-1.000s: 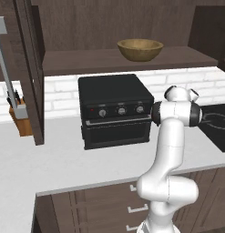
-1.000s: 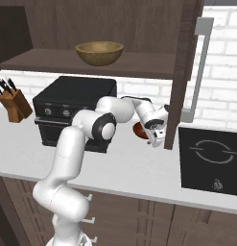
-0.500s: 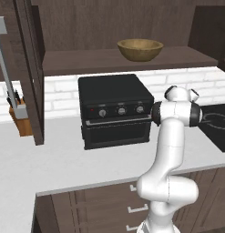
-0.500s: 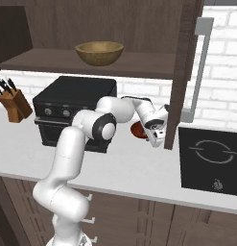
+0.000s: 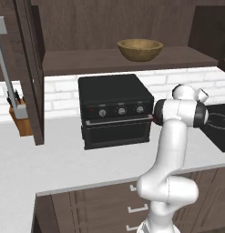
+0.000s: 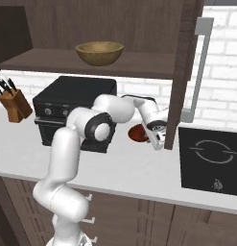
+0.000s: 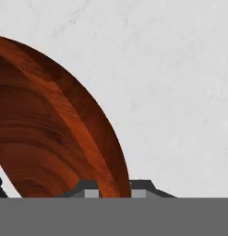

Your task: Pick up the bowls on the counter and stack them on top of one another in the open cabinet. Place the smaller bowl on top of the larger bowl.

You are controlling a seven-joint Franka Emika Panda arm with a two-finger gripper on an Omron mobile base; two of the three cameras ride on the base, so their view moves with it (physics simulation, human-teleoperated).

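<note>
The smaller bowl [image 6: 136,134], glossy dark red, rests on the counter [image 6: 124,168] between the black oven and the cooktop. My gripper [image 6: 157,138] points down at its right rim. In the hand view the bowl [image 7: 46,138] spreads over the left half, and its rim runs straight between my fingertips [image 7: 91,188]. The gripper [image 7: 115,189] is shut on that rim, one tip on each side. The larger bowl [image 5: 140,49] [image 6: 99,52], wide and tan, stands upright on the shelf of the open cabinet [image 5: 86,61].
A black countertop oven [image 5: 116,109] [image 6: 72,96] sits left of the bowl, under the shelf. The tall cabinet door [image 6: 184,67] stands just right of my hand. A black cooktop [image 6: 211,158] lies to the right, and a knife block [image 5: 20,120] stands far left.
My hand has sunk a little toward the counter, bringing the fingertips down around the dark red bowl's rim. The bowls have not moved.
</note>
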